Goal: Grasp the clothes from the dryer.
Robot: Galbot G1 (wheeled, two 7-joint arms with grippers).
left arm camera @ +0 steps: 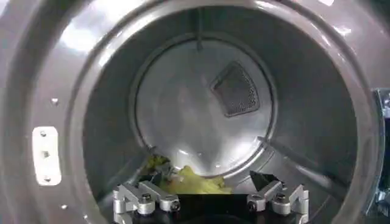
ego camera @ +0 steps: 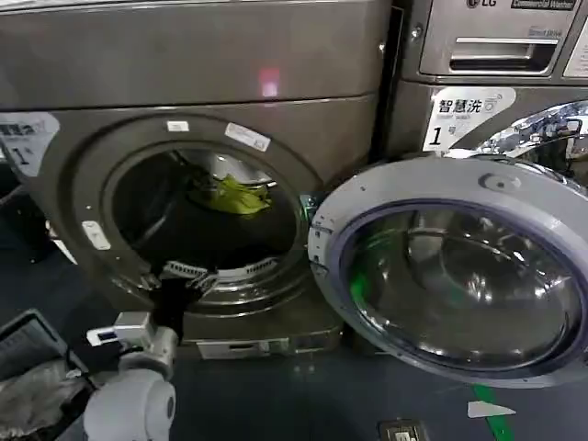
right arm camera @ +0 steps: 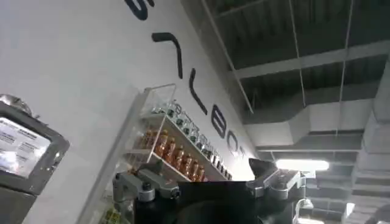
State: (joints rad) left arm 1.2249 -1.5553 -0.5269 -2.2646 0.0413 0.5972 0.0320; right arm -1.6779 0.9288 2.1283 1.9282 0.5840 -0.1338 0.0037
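Note:
The dryer (ego camera: 184, 73) stands at the left with its round porthole open and its grey-rimmed glass door (ego camera: 514, 184) swung out to the right. Bright yellow-green clothes (ego camera: 237, 195) lie inside the drum. In the left wrist view the clothes (left arm camera: 195, 181) sit at the drum's floor, just beyond my fingers. My left gripper (ego camera: 188, 276) hangs at the porthole's lower rim, pointing into the drum. This left gripper (left arm camera: 207, 178) is open, with nothing held. My right gripper (right arm camera: 204, 173) is open and empty, aimed up at a wall and ceiling.
A lighter grey LG machine (ego camera: 496, 37) stands behind the open door. A dark basket (ego camera: 28, 354) with crumpled material sits on the floor at the lower left. Green tape (ego camera: 491, 413) marks the floor under the door. A perforated vent (left arm camera: 236, 90) is in the drum's back wall.

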